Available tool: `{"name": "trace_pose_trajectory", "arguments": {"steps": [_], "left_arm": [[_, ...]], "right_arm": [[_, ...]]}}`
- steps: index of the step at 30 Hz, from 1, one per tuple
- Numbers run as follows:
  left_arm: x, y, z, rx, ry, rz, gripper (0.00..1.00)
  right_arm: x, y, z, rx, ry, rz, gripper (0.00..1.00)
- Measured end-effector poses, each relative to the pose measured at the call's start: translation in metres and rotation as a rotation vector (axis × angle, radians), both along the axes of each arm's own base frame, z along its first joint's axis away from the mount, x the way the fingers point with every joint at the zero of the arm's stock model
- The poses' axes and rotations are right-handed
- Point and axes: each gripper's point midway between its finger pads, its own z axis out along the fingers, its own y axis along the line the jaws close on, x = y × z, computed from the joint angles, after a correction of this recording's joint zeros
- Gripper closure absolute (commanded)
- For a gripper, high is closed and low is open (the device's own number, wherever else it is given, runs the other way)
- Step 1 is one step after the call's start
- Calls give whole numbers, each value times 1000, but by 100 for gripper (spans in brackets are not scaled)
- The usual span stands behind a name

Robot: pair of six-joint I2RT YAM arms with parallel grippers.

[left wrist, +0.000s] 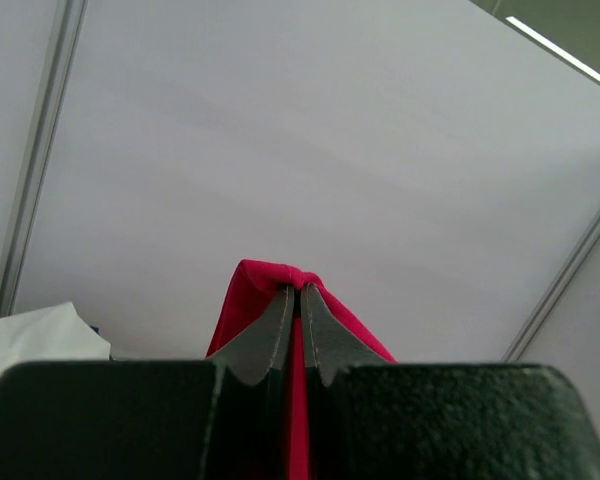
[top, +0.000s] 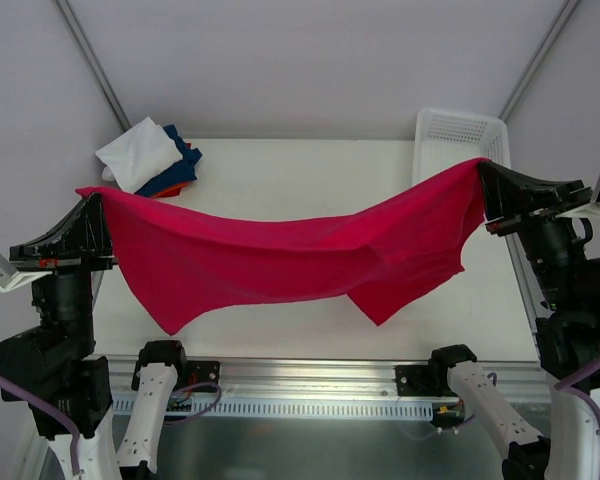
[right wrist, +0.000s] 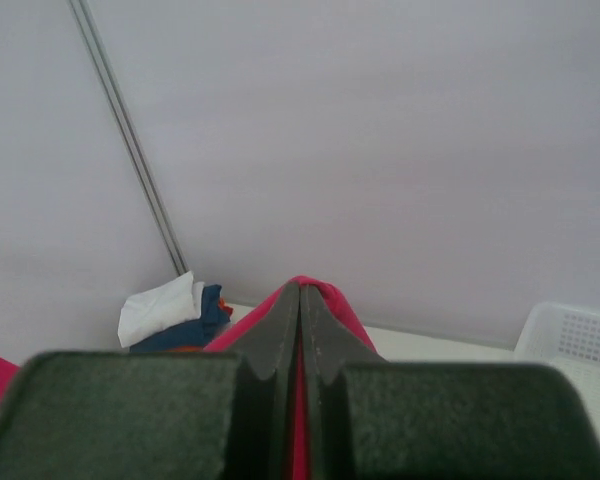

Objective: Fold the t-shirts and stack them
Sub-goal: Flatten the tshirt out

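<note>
Left gripper (left wrist: 298, 292): pinching one red t-shirt (top: 280, 260) corner.
Right gripper (right wrist: 299, 290): clamping the opposite corner.
Red t-shirt: hanging stretched between them, sagging above the table (top: 280, 170).
Folded t-shirts (top: 148, 158): lying far-left; white topping blue, possibly orange beneath.

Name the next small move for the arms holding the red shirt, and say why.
Probably lower both arms together to lay the red t-shirt flat on the table. The left gripper and right gripper are each shut on one end, and it hangs sagging between them in the air, so folding cannot start.
</note>
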Motion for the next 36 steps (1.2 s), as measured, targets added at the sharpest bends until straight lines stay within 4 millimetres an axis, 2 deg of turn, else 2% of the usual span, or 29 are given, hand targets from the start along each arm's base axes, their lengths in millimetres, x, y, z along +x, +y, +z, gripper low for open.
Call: {"name": "trace_pose_trajectory", "arguments": {"steps": [10, 14, 16, 20, 24, 27, 29, 32, 34, 36], "left_arm": [[-23, 1, 22, 1, -140, 10, 100], [-11, 1, 25, -7, -129, 4, 100], [8, 1, 23, -16, -89, -7, 100], [75, -1, 2, -35, 65, -39, 100], [146, -1, -41, -55, 258, -61, 100], [188, 1, -72, -64, 373, -64, 100], [211, 0, -85, -65, 430, -74, 100], [237, -1, -83, -61, 456, -91, 100], [253, -3, -70, -55, 444, -107, 100], [266, -4, -59, -50, 431, -118, 100]], "right_arm": [[-8, 4, 15, 17, -57, 30, 99], [-1, 5, 21, 22, -51, 33, 99], [11, 8, 22, 18, -32, 33, 99], [52, 18, 10, 0, 49, 32, 99], [114, 32, -23, -45, 184, 26, 99], [157, 41, -56, -77, 294, 22, 100], [183, 47, -75, -97, 363, 21, 99], [209, 53, -83, -111, 412, 22, 100], [223, 57, -69, -115, 404, 24, 99], [228, 58, -50, -112, 367, 24, 100]]}}
